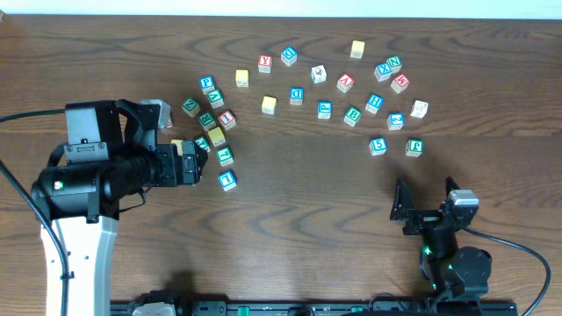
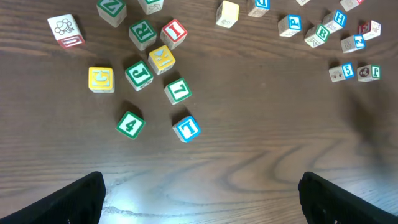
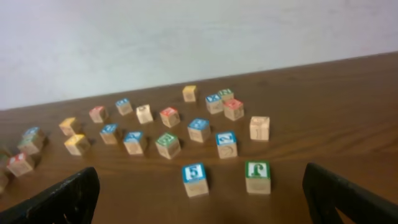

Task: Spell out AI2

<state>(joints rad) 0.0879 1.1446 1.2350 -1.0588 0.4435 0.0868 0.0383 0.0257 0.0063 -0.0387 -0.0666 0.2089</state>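
Note:
The red "A" cube [image 1: 345, 83] sits in the right-hand scatter and also shows in the right wrist view [image 3: 168, 114]. The red "I" cube [image 1: 227, 118] lies in the left cluster, seen in the left wrist view [image 2: 173, 31]. A blue cube that looks like the "2" [image 1: 395, 121] sits at the right, also seen in both wrist views [image 3: 226, 139] [image 2: 356, 42]. My left gripper [image 1: 195, 161] [image 2: 199, 205] is open and empty at the near-left edge of the left cluster. My right gripper [image 1: 426, 204] [image 3: 199, 205] is open and empty, near of the right cubes.
Many other letter cubes lie around. A blue "1" cube [image 1: 227, 180] [image 2: 186, 128] and a green "4" cube [image 2: 130, 124] are closest to my left gripper. A blue "5" [image 1: 378, 146] [image 3: 194, 173] and a green cube [image 1: 414, 147] [image 3: 257, 169] lie before my right gripper. A red "Y" cube [image 1: 265, 62] sits at the back.

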